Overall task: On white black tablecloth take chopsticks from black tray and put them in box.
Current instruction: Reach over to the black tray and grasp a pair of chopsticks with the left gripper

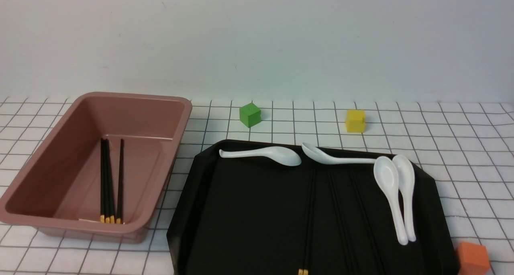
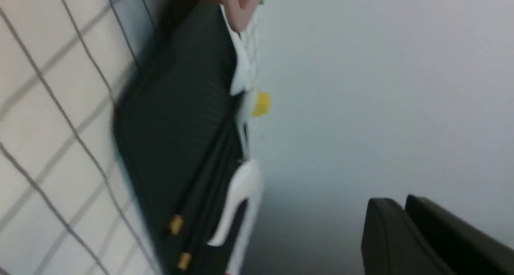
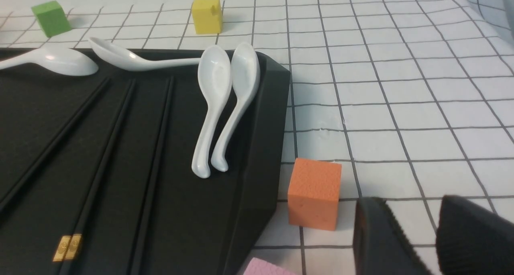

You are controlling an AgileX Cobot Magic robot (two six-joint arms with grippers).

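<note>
The pinkish-brown box (image 1: 48, 174) stands at the left on the tablecloth (image 1: 461, 146), with four chopsticks (image 1: 110, 178) lying inside it. More chopsticks (image 1: 308, 214) lie lengthwise in the black tray (image 1: 241, 218), and their yellow ends (image 3: 68, 247) point toward me. Neither gripper shows in the front view. In the blurred left wrist view, my left gripper (image 2: 395, 200) hangs in the air with its fingers together and nothing between them. My right gripper (image 3: 413, 210) is open and empty over the cloth, beside the tray's right edge (image 3: 261, 166).
Several white spoons (image 1: 395, 194) lie along the tray's far and right sides. A green cube (image 1: 250, 115) and a yellow cube (image 1: 355, 121) sit behind the tray. An orange cube (image 3: 315, 192) is by its near right corner. A pink object's (image 3: 265, 269) corner shows beside it.
</note>
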